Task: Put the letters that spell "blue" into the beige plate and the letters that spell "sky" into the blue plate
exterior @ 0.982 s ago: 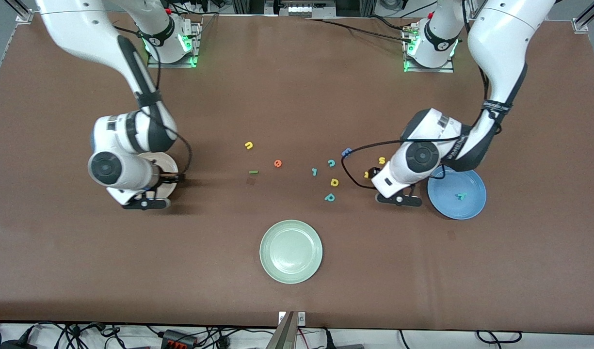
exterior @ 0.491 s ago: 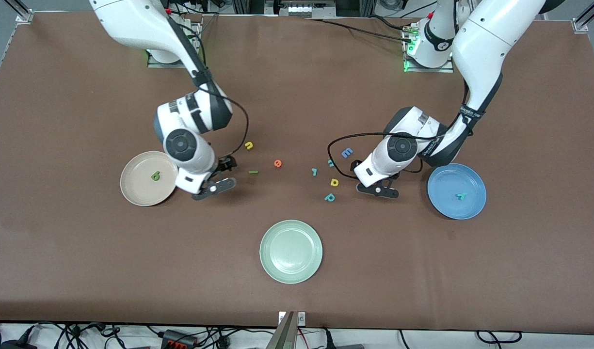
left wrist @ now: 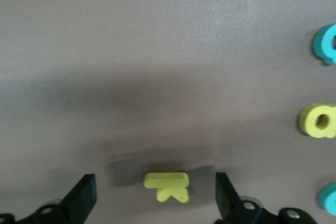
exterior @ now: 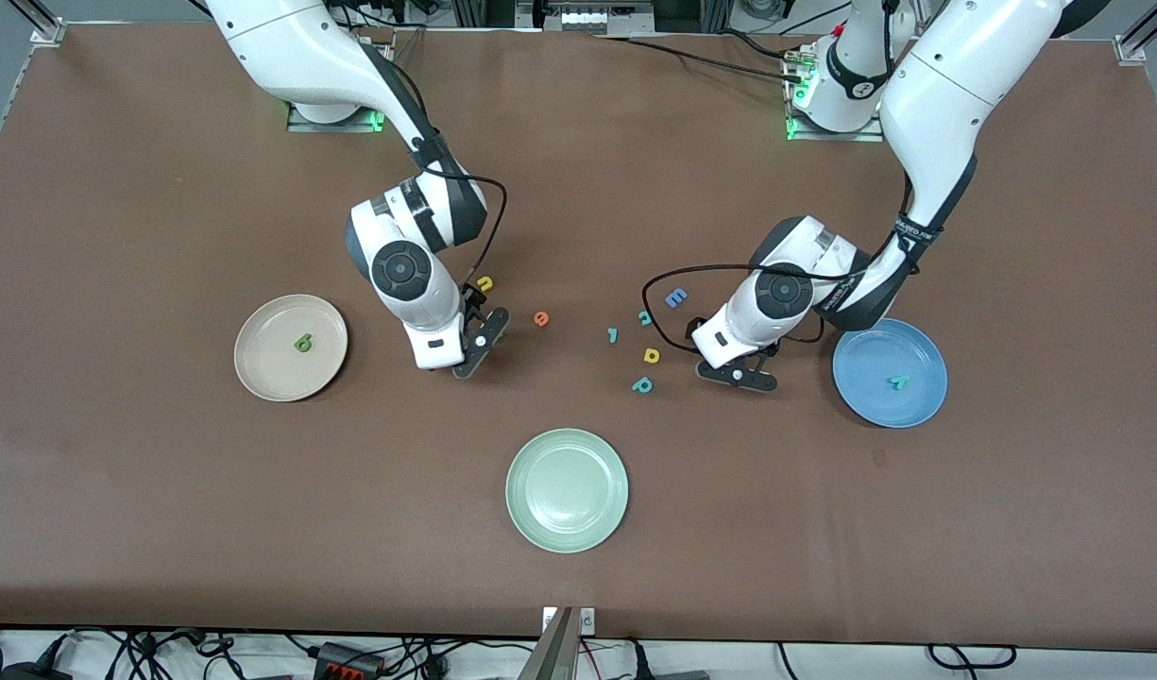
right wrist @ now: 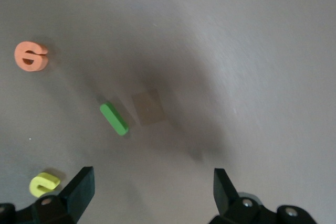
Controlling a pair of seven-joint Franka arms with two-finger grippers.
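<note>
- While the left gripper (left wrist: 152,203) is held low over the counter (exterior: 162,529) with its fingers apart, the yellow k (left wrist: 167,186) is seen lying between them, untouched.
- The right gripper (right wrist: 149,198) is likewise spread wide, empty, over the light-green l (right wrist: 114,118), with the orange e (exterior: 541,318) and yellow u (exterior: 484,282) close by.
- The dark green b (exterior: 302,343) is found in the beige plate (exterior: 257,373), toward the right arm's end.
- The teal y (exterior: 898,382) is found in the blue plate (exterior: 866,401), toward the left arm's end.
- The yellow s cannot be made out.
</note>
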